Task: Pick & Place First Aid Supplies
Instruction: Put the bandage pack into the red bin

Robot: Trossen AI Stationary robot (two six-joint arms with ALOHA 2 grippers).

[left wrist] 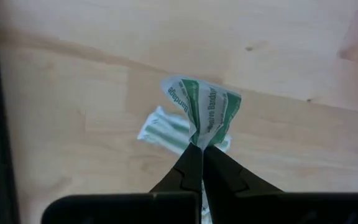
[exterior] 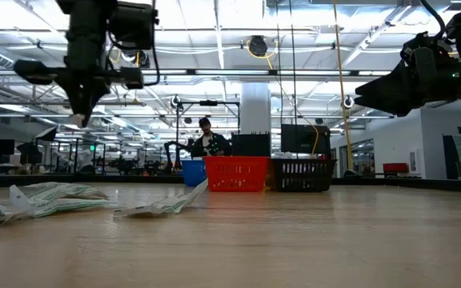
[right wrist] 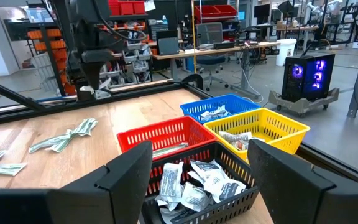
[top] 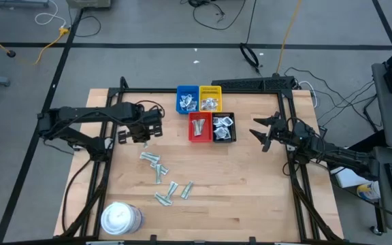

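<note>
My left gripper [left wrist: 202, 163] is shut on a green-and-white wrapped packet [left wrist: 205, 109]. It hangs above the table's left half [top: 136, 136], near the top left of the low view [exterior: 78, 118]. Several more pale green strip packets lie flat on the wood below and nearer [top: 158, 173], one straight under the held packet [left wrist: 163, 130]. My right gripper [right wrist: 204, 180] is open and holds nothing. It hovers right of the black tray [top: 264, 133]. My left gripper pinches the packet's edge [left wrist: 201, 144] between its two fingertips, coming from above and pointing down. The crumpled packet is lifted clear of the table. Beyond the fingertips it spreads out, printed side showing.
Four small trays stand together at the table's far middle: blue [top: 180, 90], yellow [top: 210, 88], red [top: 190, 136] and black [top: 233, 133], all with packets inside. A round white tub [top: 121, 218] sits near the near left corner. Bare wood stretches across the near right.
</note>
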